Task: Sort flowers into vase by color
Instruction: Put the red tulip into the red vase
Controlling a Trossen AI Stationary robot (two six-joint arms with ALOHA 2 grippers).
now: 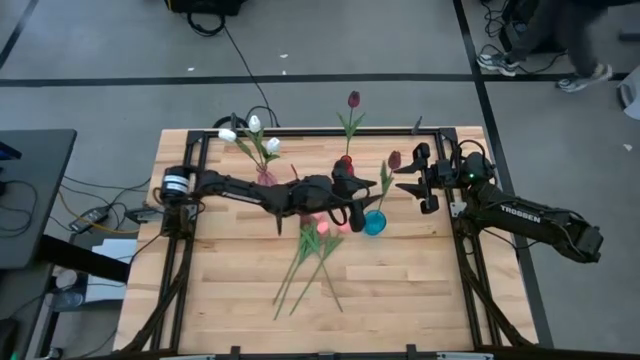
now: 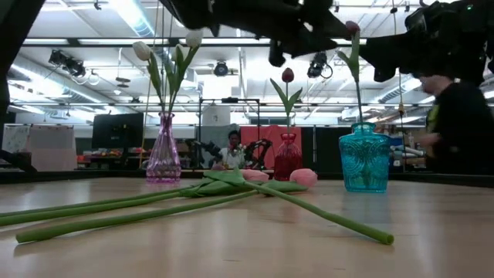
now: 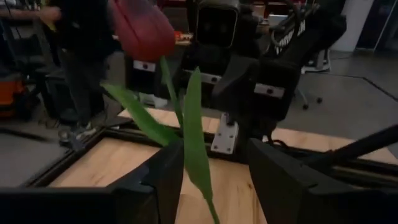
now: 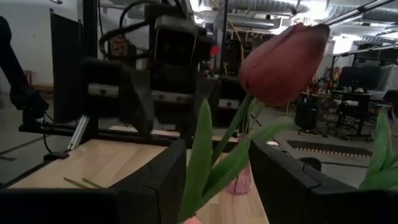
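Left end effector (image 1: 366,207) has its fingers apart around the dark red tulip (image 1: 394,159) standing in the blue vase (image 1: 374,223), right end effector (image 1: 424,178) open just beside it.

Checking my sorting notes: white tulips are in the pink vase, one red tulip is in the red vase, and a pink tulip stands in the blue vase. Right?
Not quite: the tulip in the blue vase is dark red, not pink, as the low view shows. The rest holds.

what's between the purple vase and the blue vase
In the low view, the red vase with one dark red tulip stands between the purple vase and blue vase, farther back.
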